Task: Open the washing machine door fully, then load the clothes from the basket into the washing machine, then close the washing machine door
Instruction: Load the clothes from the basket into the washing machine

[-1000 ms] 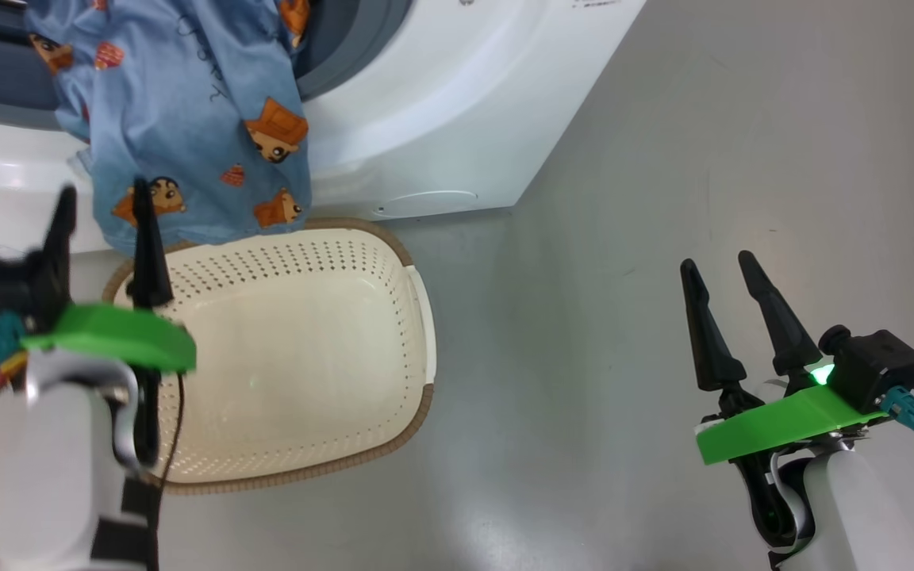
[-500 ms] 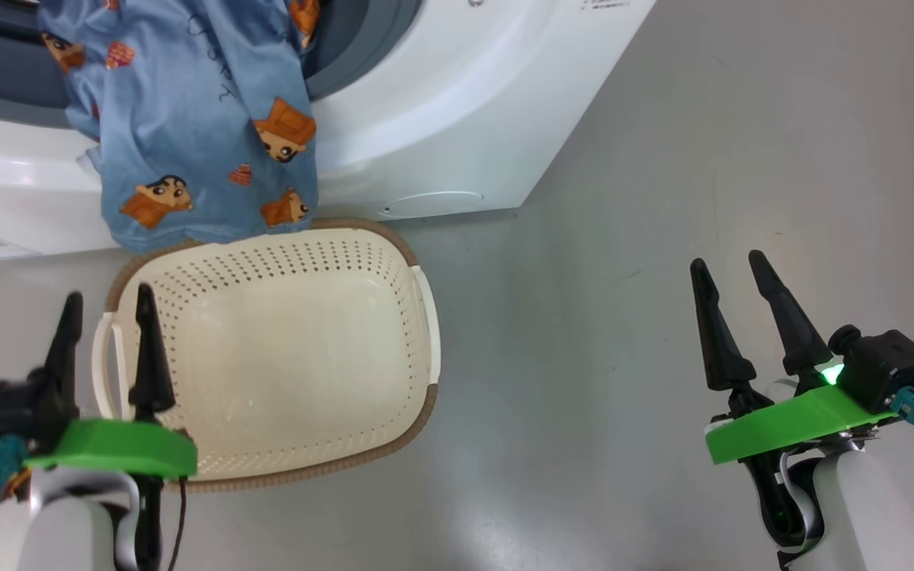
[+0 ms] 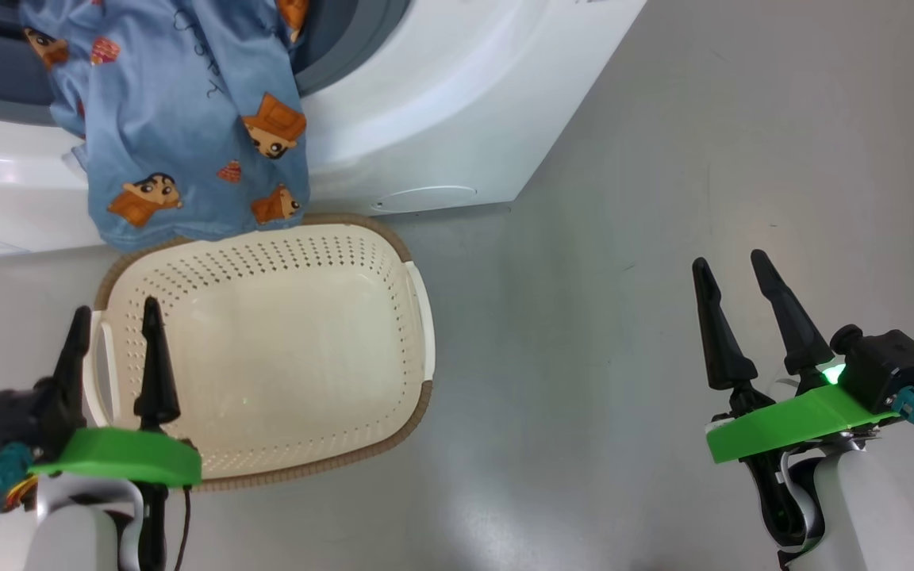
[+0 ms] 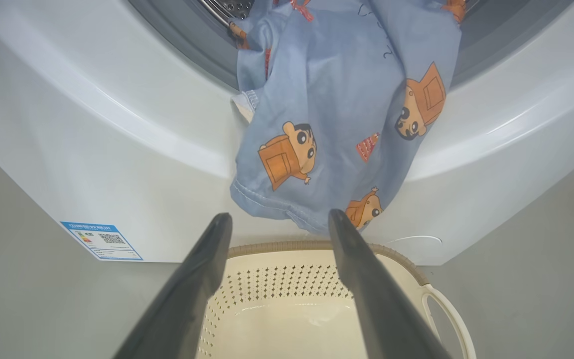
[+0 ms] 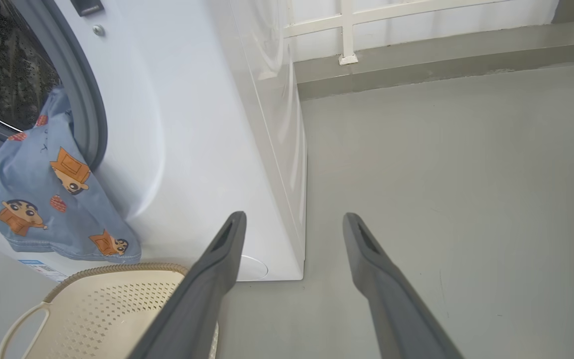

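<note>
A light blue garment with orange cartoon prints, one of the clothes (image 3: 187,119) (image 4: 337,119) (image 5: 53,199), hangs out of the washing machine (image 3: 441,103) (image 4: 82,149) (image 5: 192,149) mouth, down over its white front to just above the basket's rim. The cream basket (image 3: 393,333) (image 4: 287,299) (image 5: 117,309) stands on the floor below with nothing in it. My left gripper (image 3: 114,317) (image 4: 277,219) hovers open over the basket's left edge. My right gripper (image 3: 731,266) (image 5: 292,219) is open over bare floor to the right. The washing machine door is out of view.
Grey floor (image 3: 663,198) spreads to the right of the machine. A blue label sticker (image 4: 100,240) sits low on the machine's front. A low grey curb and white railing (image 5: 416,45) run behind the machine's side.
My left gripper has drawn back and down from the hanging garment's hem to the basket's left edge, open and holding nothing. The right gripper stays put. The camera shifted slightly.
</note>
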Controlling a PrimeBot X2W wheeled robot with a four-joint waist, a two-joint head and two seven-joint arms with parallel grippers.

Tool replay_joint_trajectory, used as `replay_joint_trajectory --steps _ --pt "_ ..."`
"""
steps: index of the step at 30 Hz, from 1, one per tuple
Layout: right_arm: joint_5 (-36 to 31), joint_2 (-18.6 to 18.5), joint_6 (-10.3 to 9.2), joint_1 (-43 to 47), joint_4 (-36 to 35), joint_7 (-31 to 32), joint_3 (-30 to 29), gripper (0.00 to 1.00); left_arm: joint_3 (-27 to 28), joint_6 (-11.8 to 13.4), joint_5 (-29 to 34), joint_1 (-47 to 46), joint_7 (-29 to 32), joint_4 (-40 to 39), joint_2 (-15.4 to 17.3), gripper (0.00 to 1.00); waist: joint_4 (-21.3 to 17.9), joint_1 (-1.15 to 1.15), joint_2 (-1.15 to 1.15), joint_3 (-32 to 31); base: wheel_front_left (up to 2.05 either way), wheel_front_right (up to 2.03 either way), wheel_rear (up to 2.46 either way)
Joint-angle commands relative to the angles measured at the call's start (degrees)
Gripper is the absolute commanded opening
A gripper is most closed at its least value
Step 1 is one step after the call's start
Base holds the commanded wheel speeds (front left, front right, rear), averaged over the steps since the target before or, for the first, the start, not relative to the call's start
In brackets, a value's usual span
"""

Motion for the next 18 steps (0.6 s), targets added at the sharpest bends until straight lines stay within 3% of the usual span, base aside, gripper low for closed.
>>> replay_joint_trajectory --steps 1,7,10,18 --pt "-0.4 0.1 0.16 1.1 -1.4 -0.4 1.0 1.00 1.6 0.2 -0.6 -0.8 -0.3 -0.7 0.8 1.00 0.0 0.00 0.00 0.1 0.00 0.00 0.00" --pt "-0.4 0.2 0.16 0.8 -1.4 -0.4 1.0 1.00 2.1 0.0 -0.7 -4.7 -0.3 3.8 1.5 1.00 -0.2 0.00 0.00 0.7 0.00 0.00 0.00" --pt "-0.4 0.3 0.16 0.3 -1.5 -0.4 1.1 1.00 1.5 -0.2 -1.8 -9.8 -0.3 10.7 2.9 1.00 -0.4 0.00 0.00 1.5 0.00 0.00 0.00" --pt "-0.4 0.5 0.16 -0.3 -1.6 -0.4 1.6 1.00 -3.7 -0.2 -5.1 -17.4 -0.3 22.1 4.8 1.00 -0.9 0.00 0.00 2.5 0.00 0.00 0.00"
